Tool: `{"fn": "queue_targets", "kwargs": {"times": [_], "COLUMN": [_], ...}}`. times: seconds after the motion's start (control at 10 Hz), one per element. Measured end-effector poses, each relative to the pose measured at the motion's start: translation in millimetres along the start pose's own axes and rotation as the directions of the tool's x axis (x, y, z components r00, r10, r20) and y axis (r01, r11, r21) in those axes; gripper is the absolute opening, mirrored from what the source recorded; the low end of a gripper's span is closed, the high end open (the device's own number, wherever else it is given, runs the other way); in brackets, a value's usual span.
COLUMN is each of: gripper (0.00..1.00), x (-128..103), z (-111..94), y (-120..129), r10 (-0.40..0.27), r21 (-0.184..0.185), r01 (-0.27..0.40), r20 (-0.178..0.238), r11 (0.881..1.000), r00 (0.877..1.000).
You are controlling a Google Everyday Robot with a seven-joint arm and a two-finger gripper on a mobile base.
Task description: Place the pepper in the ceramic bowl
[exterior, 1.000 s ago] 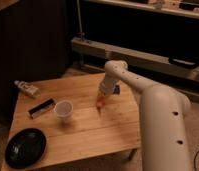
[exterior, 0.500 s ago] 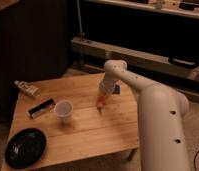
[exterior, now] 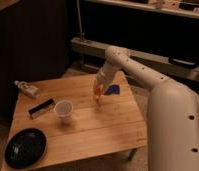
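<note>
The gripper has risen with the pepper since half a second ago. The white arm (exterior: 158, 95) reaches in from the right edge over the wooden table (exterior: 108, 135), with its wrist bent downward. The ceramic bowl (exterior: 25, 147) sits at the near left corner, well apart from the arm. A plastic cup (exterior: 64, 111) stands mid-table. The gripper (exterior: 98, 93) hangs near the far right corner, just beside a blue object (exterior: 113, 89). It is clamped on the pepper (exterior: 97, 96), which points nearly upright well above the tabletop.
</note>
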Motion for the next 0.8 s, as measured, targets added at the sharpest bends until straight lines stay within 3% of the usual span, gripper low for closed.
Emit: {"fn": "queue_targets", "kwargs": {"times": [0.2,0.4,0.6,0.8], "gripper": [0.2,0.2,0.2,0.2], "x": [-30.6,-61.2,-103.0,-142.9], "z": [-10.5,-6.8,0.4,7.8], "y": [-57.8,-99.9,-140.4,-170.5], "r10": [-0.133,-0.246,-0.376,-0.481], "r21": [0.033,0.065,0.105,0.139], "r01": [0.132,0.242,0.365,0.462], "r20": [0.029,0.065,0.118,0.172], "r11": [0.991,0.968,0.925,0.876], "r00": [0.991,0.967,0.919,0.86]}}
